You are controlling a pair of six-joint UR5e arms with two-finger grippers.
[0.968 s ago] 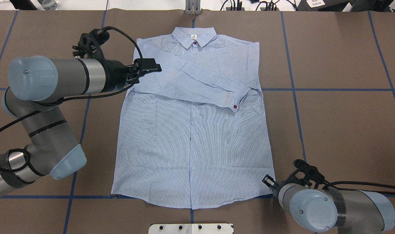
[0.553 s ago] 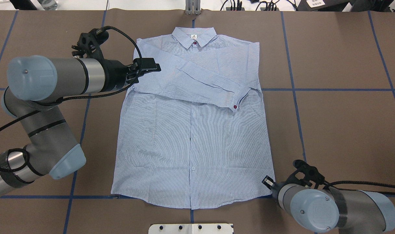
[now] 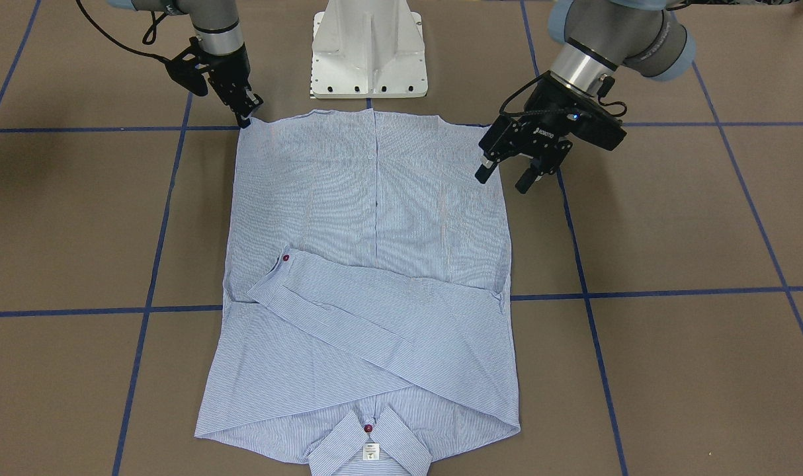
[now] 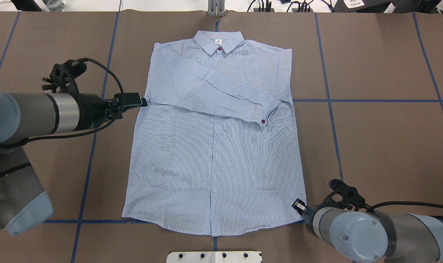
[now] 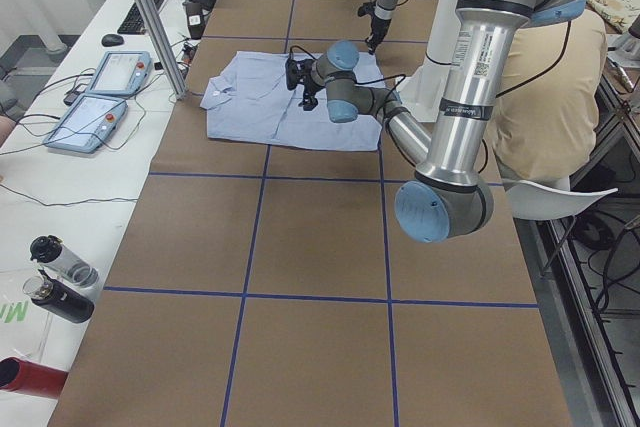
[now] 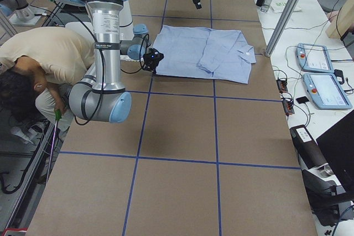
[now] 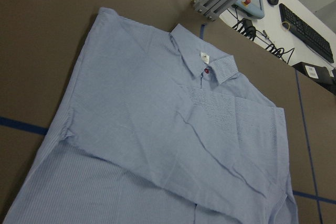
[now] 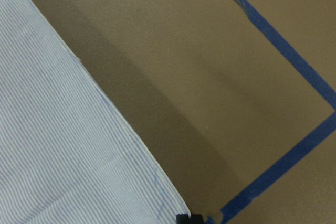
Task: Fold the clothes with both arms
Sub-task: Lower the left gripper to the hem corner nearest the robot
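Observation:
The striped shirt (image 4: pixel 214 157) (image 3: pixel 375 218) lies flat and front up, its collar on the far side from the robot. Both sleeves are folded across the chest, and a red cuff button (image 4: pixel 263 121) shows on top. My left gripper (image 4: pixel 143 101) (image 3: pixel 505 177) hangs open just off the shirt's left edge at armpit height, holding nothing. My right gripper (image 3: pixel 245 118) is down at the hem corner, fingers together on the cloth. In the overhead view its fingertips show. The right wrist view shows the shirt's edge (image 8: pixel 52 145) running to a black fingertip (image 8: pixel 189 217).
The white pedestal base (image 3: pixel 368 53) stands just behind the hem. Blue tape lines (image 4: pixel 371 100) grid the brown table. An aluminium post (image 4: pixel 216 9) rises behind the collar. A person (image 6: pixel 38 59) bends over beside the robot. Tablets (image 5: pixel 100 87) and bottles (image 5: pixel 50 277) lie off the table's far side.
My left gripper has drawn back off the folded sleeve at the shoulder, leftward and nearer the robot, to the shirt's edge. The shirt has settled slightly. The right arm has stayed put.

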